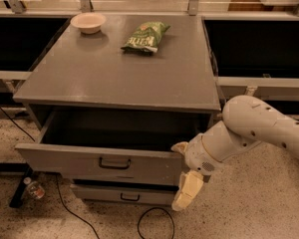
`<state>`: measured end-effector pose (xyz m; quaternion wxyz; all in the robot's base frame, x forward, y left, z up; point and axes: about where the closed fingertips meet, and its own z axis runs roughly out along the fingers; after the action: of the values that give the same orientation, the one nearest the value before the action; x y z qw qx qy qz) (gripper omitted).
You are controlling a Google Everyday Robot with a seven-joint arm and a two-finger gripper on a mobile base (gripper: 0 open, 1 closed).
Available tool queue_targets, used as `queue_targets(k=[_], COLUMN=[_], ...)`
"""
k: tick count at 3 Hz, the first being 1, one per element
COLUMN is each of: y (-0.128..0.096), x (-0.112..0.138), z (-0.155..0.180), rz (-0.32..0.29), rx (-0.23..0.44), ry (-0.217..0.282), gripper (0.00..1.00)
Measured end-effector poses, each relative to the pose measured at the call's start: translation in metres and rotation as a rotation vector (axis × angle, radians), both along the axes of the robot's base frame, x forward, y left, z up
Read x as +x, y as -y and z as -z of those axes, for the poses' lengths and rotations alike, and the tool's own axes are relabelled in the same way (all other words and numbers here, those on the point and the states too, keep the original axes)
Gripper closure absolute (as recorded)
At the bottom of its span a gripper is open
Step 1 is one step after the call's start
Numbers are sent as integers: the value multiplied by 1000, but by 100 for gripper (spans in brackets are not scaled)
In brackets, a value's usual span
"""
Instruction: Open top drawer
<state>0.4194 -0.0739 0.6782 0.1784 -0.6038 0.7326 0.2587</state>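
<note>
I find no text, number or sign that I can read. The bag point(146, 36) on the cabinet point(114, 78) top has pale printing on its green front, but I cannot make out a word or a brand in it. My gripper point(185, 171) sits at the right end of the top drawer point(70, 158) front, which stands pulled out from the cabinet. Neither the gripper nor the drawer front shows me any legible marking.
</note>
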Motion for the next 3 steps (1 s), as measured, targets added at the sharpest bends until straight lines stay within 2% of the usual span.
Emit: queue_targets(k=[1,2,3], y=[7,17,16], x=[-11,-23,-24], z=[-7,-16,-15], rz=[-60,-144,-161], rx=[24,67,66], ry=[9,25,31], gripper=[0,0,0])
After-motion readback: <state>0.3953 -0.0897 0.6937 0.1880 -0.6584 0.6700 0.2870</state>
